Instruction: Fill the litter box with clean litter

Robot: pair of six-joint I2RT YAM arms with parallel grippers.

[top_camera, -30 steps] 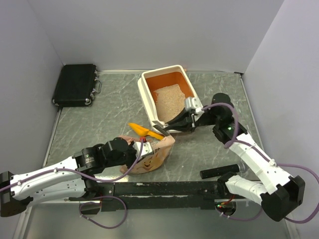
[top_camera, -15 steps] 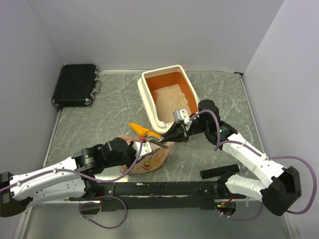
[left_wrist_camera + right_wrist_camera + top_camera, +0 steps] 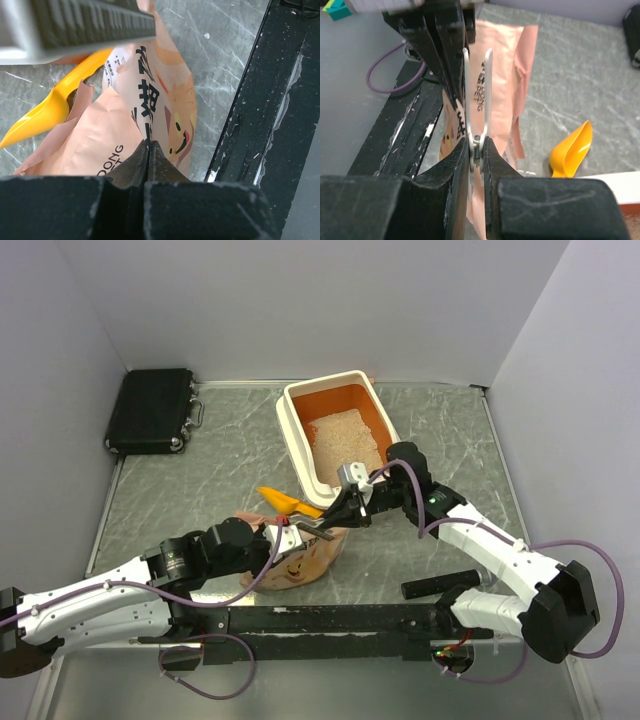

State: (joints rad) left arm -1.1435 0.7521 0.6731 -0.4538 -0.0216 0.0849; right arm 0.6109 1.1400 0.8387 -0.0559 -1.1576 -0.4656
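Our left gripper [image 3: 148, 150] pinches the pink bag [image 3: 100, 140]; our right gripper [image 3: 477, 150] clamps a metal clip [image 3: 488, 85] beside it. The litter box [image 3: 292, 440], holding litter [image 3: 345, 435], sits just behind the right gripper.

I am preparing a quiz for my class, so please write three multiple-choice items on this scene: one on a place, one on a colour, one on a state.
1. Where does the yellow scoop lie? A on the table beside the litter box; B on a shelf; C in the litter box.
2. What colour is the litter box inside? A blue; B orange; C green.
3. How is the left pincer? A wide open; B shut on the peach-pink bag; C shut on the scoop.
Key: 1 A, it rests on the table by the box's near corner; 2 B, orange walls surround the litter; 3 B, it pinches the bag's edge.
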